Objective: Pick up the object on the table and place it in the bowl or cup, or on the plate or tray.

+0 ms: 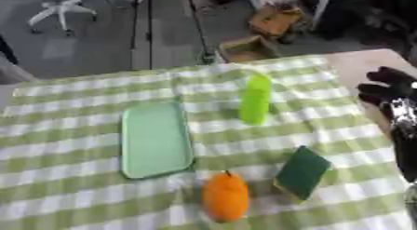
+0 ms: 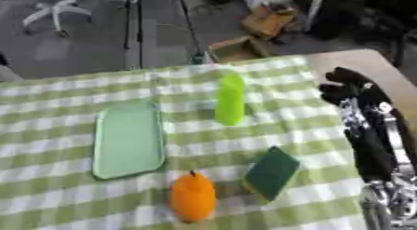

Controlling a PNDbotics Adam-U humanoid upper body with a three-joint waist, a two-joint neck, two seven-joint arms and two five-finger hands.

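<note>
A pale green tray (image 1: 155,138) lies flat on the left half of the checked tablecloth. To its right is a lime green bottle-shaped object (image 1: 256,98). Near the front sit an orange fruit-shaped object (image 1: 225,197) with a small dark stem and a dark green sponge (image 1: 302,172) with a yellow underside. My right hand (image 2: 348,87) hovers over the table's right edge, well right of the lime object, fingers relaxed and holding nothing. Its forearm (image 2: 374,145) runs down the right side. My left hand does not show.
The green-and-white checked cloth (image 1: 73,196) covers the table; bare wood (image 2: 358,61) shows at the far right corner. Beyond the far edge are cardboard boxes (image 1: 248,47) and an office chair base (image 1: 61,12) on the floor.
</note>
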